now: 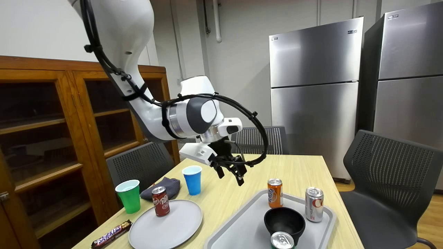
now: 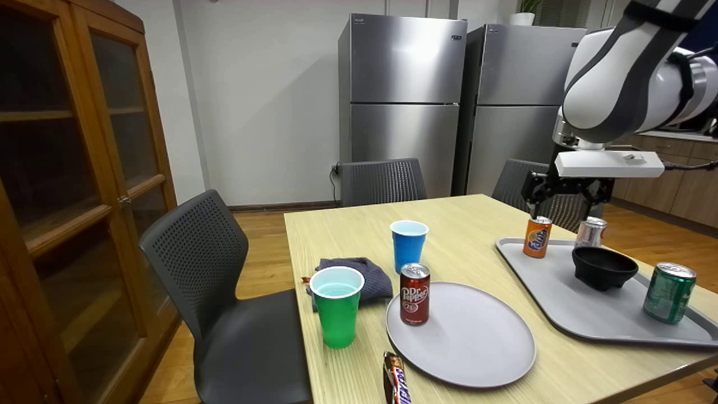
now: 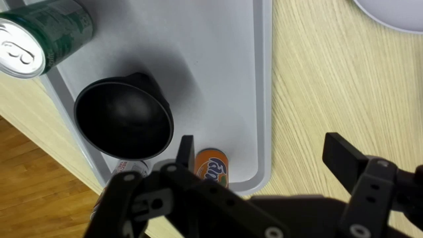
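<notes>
2 spread fingers (image 3: 343, 160); 1 tray (image 3: 221, 86) holding 3 cans (image 1: 275, 193), 1 bowl (image 3: 124, 120).

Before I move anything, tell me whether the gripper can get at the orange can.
Probably yes: the gripper is open and empty, and the orange can stands upright with its top uncovered; the black bowl close by may crowd it slightly.

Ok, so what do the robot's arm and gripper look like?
The Franka Panda arm is white and rounded, with dark grey trim and a silvery ring. Black cables, held by black straps, run along it. A white oblong casing sits by the black Robotiq gripper, whose fingertips are blocky.
</notes>
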Tool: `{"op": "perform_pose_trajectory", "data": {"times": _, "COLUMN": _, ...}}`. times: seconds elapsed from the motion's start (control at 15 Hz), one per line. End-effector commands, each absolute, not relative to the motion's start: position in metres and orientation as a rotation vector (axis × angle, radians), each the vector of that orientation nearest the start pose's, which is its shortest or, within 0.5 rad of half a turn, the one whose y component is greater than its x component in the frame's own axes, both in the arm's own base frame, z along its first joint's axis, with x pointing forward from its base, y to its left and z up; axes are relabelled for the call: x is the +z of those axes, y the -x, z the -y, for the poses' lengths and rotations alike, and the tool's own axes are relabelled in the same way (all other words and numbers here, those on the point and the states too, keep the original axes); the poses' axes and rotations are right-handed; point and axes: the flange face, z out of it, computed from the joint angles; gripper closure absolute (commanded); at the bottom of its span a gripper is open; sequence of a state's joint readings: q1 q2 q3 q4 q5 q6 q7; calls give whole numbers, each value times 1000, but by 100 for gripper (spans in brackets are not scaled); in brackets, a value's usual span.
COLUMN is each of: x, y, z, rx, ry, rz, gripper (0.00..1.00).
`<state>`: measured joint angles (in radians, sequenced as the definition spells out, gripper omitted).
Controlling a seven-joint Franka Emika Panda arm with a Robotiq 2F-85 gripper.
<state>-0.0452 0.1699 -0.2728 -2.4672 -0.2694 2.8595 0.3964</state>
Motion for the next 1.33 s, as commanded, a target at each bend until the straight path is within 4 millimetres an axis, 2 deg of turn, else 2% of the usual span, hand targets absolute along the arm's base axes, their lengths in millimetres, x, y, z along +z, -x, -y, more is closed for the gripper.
{"op": "perform_pose_trajectory", "data": {"times": 0.0, "x": 246, "y": -492, "z": 153, "rx": -383, "ry": 3180, "rz": -776, "gripper": 0}}
{"op": "perform_pose_trajectory", "data": {"times": 1.27, "x": 207, "y": -549, "z": 208, "rx": -368, "ry": 3117, "rz": -962, "gripper": 0}}
